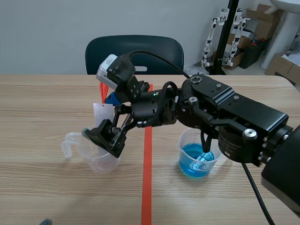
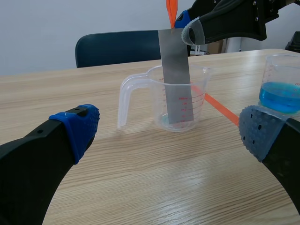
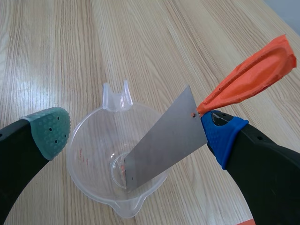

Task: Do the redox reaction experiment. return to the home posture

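Note:
A clear measuring cup (image 1: 99, 162) (image 2: 138, 83) (image 3: 88, 140) stands left of the orange tape line. In it a grey metal strip (image 1: 103, 112) (image 2: 176, 75) (image 3: 164, 140) stands tilted, an orange ribbon (image 1: 103, 89) (image 2: 171, 11) (image 3: 253, 75) tied to its top. My right gripper (image 1: 98, 115) (image 3: 135, 131) reaches across over the cup and is open; the strip's top corner leans near its blue pad (image 3: 220, 133). A beaker of blue liquid (image 1: 197, 159) (image 2: 281, 91) sits right of the line, under the right arm. My left gripper (image 2: 168, 131) is open, low and short of the cup.
A dark chair (image 1: 133, 51) stands behind the table's far edge. Cardboard boxes and spare robot parts (image 1: 225, 37) fill the back right of the room. The right arm's cable (image 1: 255, 187) hangs over the near right of the table.

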